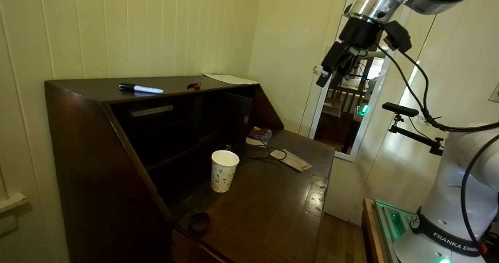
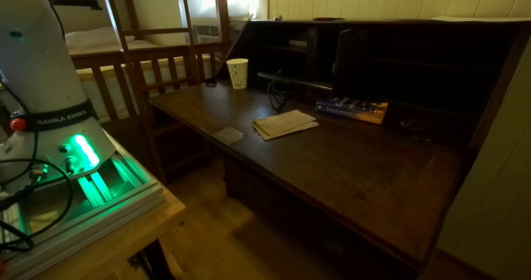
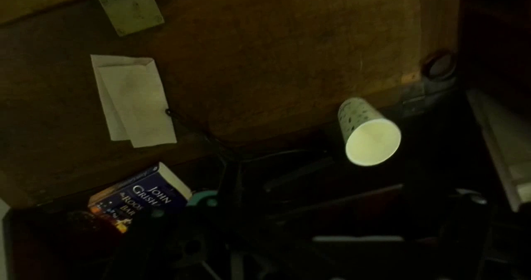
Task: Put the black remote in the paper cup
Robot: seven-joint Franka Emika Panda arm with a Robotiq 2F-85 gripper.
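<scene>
The gripper (image 1: pixel 329 80) hangs well above the level of the desk (image 1: pixel 269 200), fingers (image 1: pixel 322 79) spread wide with nothing between them; the transfer has not yet begun. Toward the front lies folded paper (image 2: pixel 284 124), likely to slide if brushed. Farther in, a loose cable (image 2: pixel 271 99) loops over the desk, and a low sweep could snag it. Near the back stands the cup (image 1: pixel 223 173), upright and probably so light that a nudge from a spread finger would topple it. Near it in the wrist view, a slim dark bar appears to be the remote (image 3: pixel 298 174); deep shadow leaves that uncertain and could cause a missed pinch. Stood on end inside, the remote might tip the cup. At the rear, a small door (image 2: pixel 350 62) stands ajar before the cubbies (image 2: pixel 419 76), a likely obstacle should the reach go too deep.
</scene>
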